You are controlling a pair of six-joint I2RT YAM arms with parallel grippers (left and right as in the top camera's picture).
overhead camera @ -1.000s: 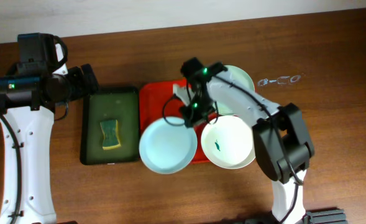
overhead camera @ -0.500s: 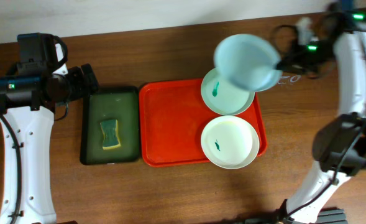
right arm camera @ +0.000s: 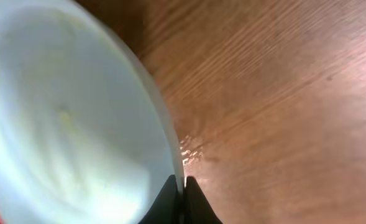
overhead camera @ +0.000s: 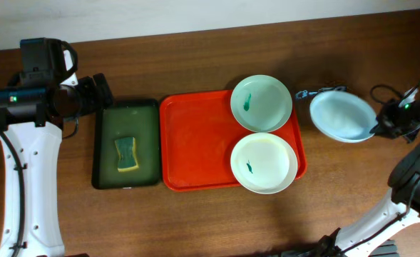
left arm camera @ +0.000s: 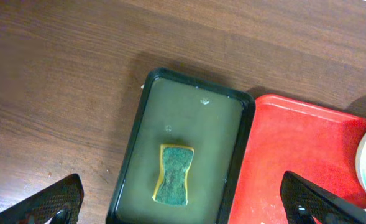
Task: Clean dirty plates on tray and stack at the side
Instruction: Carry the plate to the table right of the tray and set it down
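The red tray (overhead camera: 195, 143) holds two white plates at its right end. The back plate (overhead camera: 261, 102) and the front plate (overhead camera: 263, 163) each carry a small green smear. A third plate (overhead camera: 341, 116) lies low over the bare wood right of the tray; whether it touches the table I cannot tell. My right gripper (overhead camera: 376, 128) is shut on its right rim. In the right wrist view the plate (right arm camera: 64, 124) fills the left and the gripper (right arm camera: 181, 186) pinches its edge. My left gripper (left arm camera: 183, 211) hangs open above the dark green tray.
The dark green tray (overhead camera: 147, 114) lies left of the red tray, with a green and yellow sponge (overhead camera: 126, 154) in it. The left wrist view shows the same sponge (left arm camera: 173, 174) and green tray (left arm camera: 220, 112). Small shiny marks (overhead camera: 320, 91) sit on the wood behind the held plate.
The right gripper has carried its plate from the tray's front left, up over the back right, then down onto the table side right of the tray. The left arm has not moved.
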